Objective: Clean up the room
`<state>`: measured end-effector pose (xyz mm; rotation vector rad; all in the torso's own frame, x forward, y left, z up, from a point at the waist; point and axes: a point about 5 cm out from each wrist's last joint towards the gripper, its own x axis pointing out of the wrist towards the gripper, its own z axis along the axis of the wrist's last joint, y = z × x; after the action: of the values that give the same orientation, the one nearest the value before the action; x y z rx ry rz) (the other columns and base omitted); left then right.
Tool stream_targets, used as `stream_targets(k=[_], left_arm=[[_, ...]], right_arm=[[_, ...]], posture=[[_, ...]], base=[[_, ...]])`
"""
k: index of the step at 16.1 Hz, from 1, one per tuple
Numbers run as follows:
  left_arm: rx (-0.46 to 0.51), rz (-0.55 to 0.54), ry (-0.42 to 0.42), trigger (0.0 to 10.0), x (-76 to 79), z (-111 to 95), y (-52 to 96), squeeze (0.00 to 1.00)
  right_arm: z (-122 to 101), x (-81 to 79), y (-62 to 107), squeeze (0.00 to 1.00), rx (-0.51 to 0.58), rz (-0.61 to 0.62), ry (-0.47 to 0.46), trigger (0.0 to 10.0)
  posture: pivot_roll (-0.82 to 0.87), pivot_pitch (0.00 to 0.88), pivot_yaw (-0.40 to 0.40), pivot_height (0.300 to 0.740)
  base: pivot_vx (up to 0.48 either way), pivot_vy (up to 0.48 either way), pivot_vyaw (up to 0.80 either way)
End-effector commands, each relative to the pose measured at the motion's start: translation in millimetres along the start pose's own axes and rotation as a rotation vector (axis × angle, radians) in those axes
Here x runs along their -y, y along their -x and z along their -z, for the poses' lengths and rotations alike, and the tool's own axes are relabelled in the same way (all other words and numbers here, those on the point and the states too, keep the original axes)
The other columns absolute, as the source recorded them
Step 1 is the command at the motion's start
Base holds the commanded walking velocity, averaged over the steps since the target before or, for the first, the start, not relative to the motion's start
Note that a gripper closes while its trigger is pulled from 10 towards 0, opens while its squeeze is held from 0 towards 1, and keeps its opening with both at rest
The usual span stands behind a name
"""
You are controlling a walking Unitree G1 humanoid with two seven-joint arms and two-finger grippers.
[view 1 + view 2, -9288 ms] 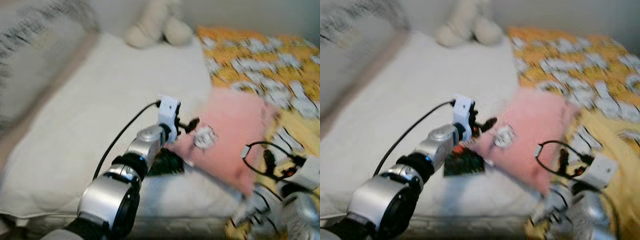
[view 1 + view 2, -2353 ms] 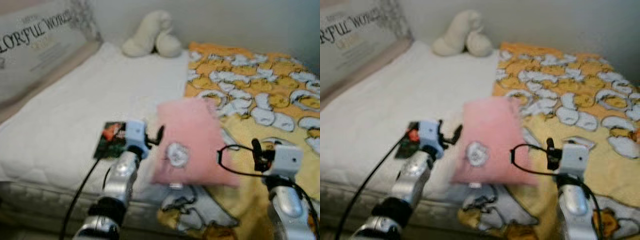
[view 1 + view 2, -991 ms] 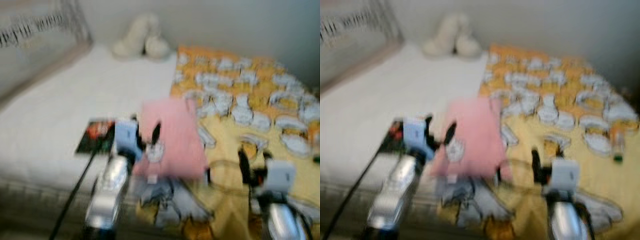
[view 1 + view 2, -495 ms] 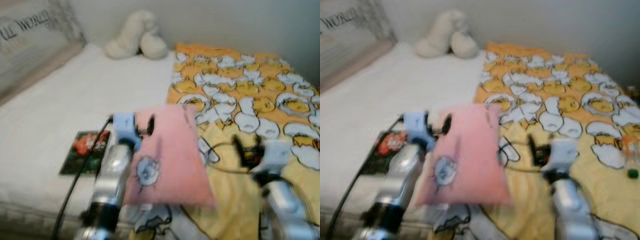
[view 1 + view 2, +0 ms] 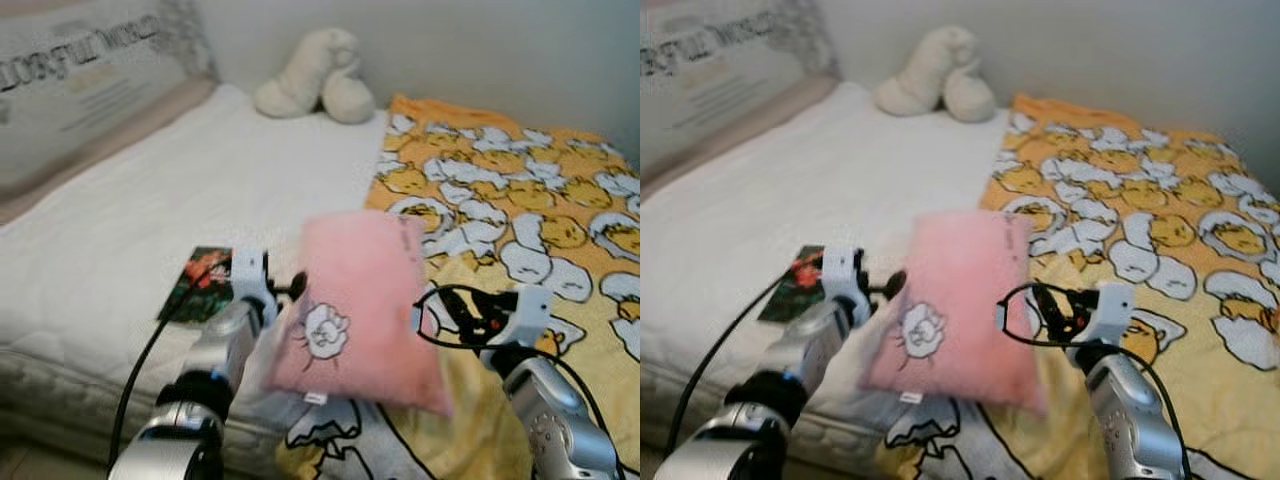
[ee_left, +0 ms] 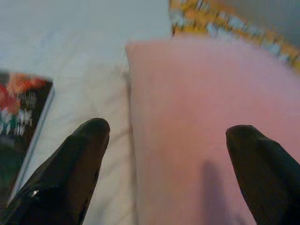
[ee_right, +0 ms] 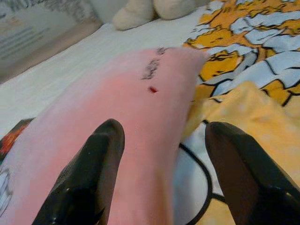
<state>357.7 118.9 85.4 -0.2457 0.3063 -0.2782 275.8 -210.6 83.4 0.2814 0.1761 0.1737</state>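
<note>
You have the pink pillow between your two arms, lying near the front edge of the bed. It carries a small white cartoon patch on the face turned toward you, near its lower left part.

Your left end effector sits at the pillow's left edge. In the left wrist view its two black fingers are spread wide apart, released, with one finger over the white sheet and the other over the pink fabric; nothing is pinched between them.

Your right end effector sits at the pillow's right edge. In the right wrist view its fingers are likewise spread apart, one lying over the pink cloth and the other over the blanket, so it is not gripping the pillow.

Just left of the pillow, beside your left wrist, a dark book with a red and green cover lies flat on the white sheet. To the pillow's right and behind it spreads the yellow blanket with white cartoon figures. Well behind the pillow, against the wall, rests a cream plush toy. Far to the pillow's left, along the bed's side, stands a grey lettered cushion.
</note>
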Motion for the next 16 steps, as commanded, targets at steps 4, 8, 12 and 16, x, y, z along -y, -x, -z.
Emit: stream_targets(k=[4, 8, 12, 16], left_arm=[[0.083, 0.083, 0.095, 10.0, 4.7, -9, 1.6, 0.00], [0.056, 0.086, 0.083, 10.0, 1.8, 9, 26.1, 0.00], [0.008, 0.118, 0.114, 10.0, 19.0, 28, 37.4, 0.00], [0.050, 0.210, 0.205, 10.0, 53.5, 16, 52.9, 0.00]], right_arm=[[2, 8.7, 8.1, 0.00, -0.024, -0.003, 0.000, 10.0], [-1, 9.8, 28.2, 0.00, -0.046, 0.001, -0.014, 10.0], [20, 1.3, 30.1, 0.00, -0.117, -0.025, -0.086, 10.0], [22, -4.5, 36.7, 0.00, -0.128, -0.014, -0.132, 10.0]], posture=[[0.02, 0.095, -0.058, 0.732], [0.04, 0.154, -0.069, 0.732], [0.05, 0.188, -0.069, 0.732], [0.05, 0.192, -0.067, 0.732]], base=[[0.000, 0.000, 0.00], [0.000, 0.000, 0.00], [0.000, 0.000, 0.00], [0.000, 0.000, 0.00]])
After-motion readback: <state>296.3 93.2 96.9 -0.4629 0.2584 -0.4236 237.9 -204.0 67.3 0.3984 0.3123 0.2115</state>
